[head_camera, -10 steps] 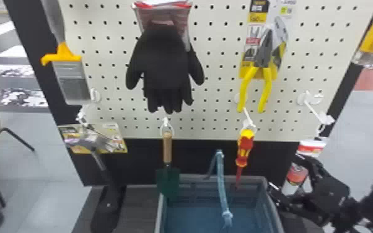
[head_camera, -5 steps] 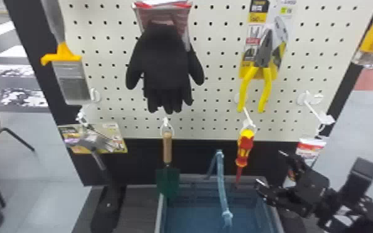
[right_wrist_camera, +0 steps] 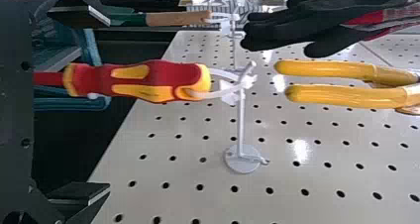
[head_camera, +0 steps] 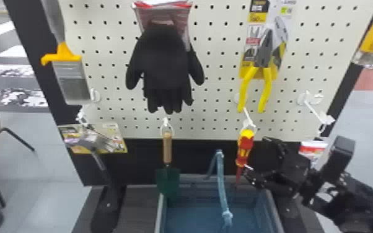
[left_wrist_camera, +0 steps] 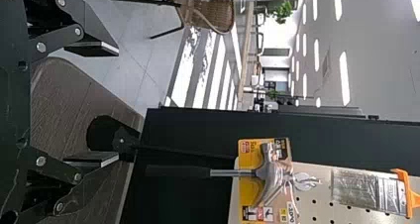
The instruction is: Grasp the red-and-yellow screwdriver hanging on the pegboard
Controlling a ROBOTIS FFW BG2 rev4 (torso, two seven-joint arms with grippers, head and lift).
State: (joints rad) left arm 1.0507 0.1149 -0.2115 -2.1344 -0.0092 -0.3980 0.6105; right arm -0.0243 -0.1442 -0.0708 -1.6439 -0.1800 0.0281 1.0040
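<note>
In the head view my right gripper (head_camera: 257, 159) stands open just right of the red-and-yellow screwdriver (head_camera: 245, 148), which hangs upright by a loop from a white hook (head_camera: 248, 119). The right wrist view shows the screwdriver (right_wrist_camera: 148, 80) between the two spread fingers of my right gripper (right_wrist_camera: 109, 104), nearer one of them, with visible space to the other; its shaft runs back toward the palm. My left gripper (left_wrist_camera: 119, 104) is open and holds nothing, with the hammer (left_wrist_camera: 270, 173) beyond it in the left wrist view.
Yellow-handled pliers (head_camera: 258, 74) hang above the screwdriver, black gloves (head_camera: 167, 65) to their left. A green trowel (head_camera: 168, 173) hangs left of it. Below stands a blue-grey bin (head_camera: 161, 213) with a blue strap-like handle (head_camera: 221, 186). A white hook (head_camera: 313, 108) at right holds a red-and-white item.
In the head view my right gripper has moved left and forward, arriving beside the screwdriver. The screwdriver still hangs in the same place.
</note>
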